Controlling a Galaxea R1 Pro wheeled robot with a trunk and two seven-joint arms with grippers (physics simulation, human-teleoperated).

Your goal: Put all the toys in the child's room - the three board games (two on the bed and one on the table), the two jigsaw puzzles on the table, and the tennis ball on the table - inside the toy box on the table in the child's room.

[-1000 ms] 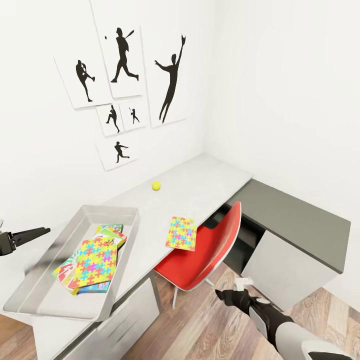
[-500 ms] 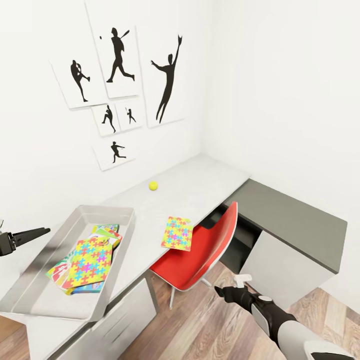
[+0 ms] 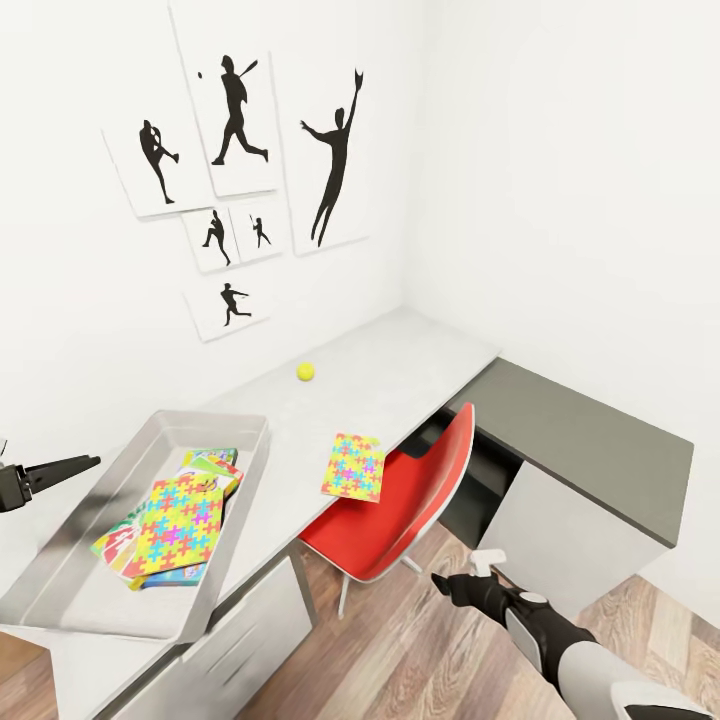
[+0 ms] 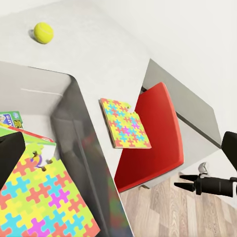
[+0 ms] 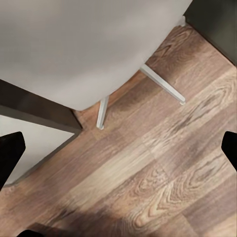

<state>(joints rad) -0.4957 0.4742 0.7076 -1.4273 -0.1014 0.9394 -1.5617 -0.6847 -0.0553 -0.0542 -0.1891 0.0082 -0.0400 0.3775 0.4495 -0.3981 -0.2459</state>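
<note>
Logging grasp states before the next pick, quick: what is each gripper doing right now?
Left gripper: open, empty, beside the toy box.
Right gripper: open, empty, low beside the red chair.

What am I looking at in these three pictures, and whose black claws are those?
They belong to a simulated two-armed robot on wheels. The big picture comes from a camera on its head; the other two come from cameras near each arm's end effector.

In the head view, the left end effector hangs beside a grey toy box on a long table. The right end effector hovers low over the wood floor, by a red chair. Both are open and hold nothing.

The toy box already holds a jigsaw puzzle box stacked on other flat game boxes. A second puzzle box and a tennis ball lie on the table outside it. The right wrist camera looks at the chair's underside and floor.
</note>
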